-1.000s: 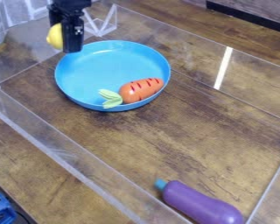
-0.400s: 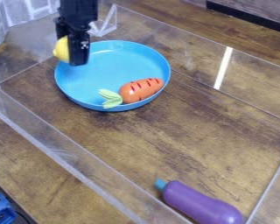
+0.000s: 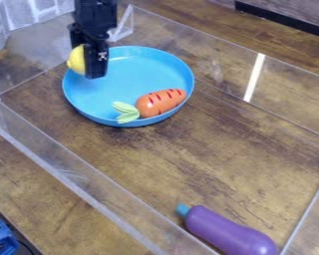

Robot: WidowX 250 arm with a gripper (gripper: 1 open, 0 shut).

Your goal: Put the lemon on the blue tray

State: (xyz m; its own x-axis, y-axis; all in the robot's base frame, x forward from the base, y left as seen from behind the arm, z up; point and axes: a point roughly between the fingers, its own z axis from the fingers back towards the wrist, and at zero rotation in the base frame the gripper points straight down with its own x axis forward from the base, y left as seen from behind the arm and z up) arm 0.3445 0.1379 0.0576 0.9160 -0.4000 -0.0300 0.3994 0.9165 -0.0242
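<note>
So the counter (image 3: pixel 189 169) here is brown wood with visible grain, and there are clear see-through strips or panels running along it, one down the left side and one slanting across the far side. There's a short white line (image 3: pixel 254 77) on the far right part. Up top there's some crinkly clear plastic-looking stuff (image 3: pixel 33 38) at the left, and a darker wooden surface (image 3: pixel 298 16) in the top right corner. Something blue (image 3: pixel 3 239) pokes in at the bottom left.

Black pincer (image 3: pixel 88 62) is closed on the lemon (image 3: pixel 77 61), over the left far rim of the blue tray (image 3: pixel 111 98). Carrot's (image 3: pixel 159 103) in the tray, and a purple eggplant (image 3: pixel 230 232) lies near the bottom right.
</note>
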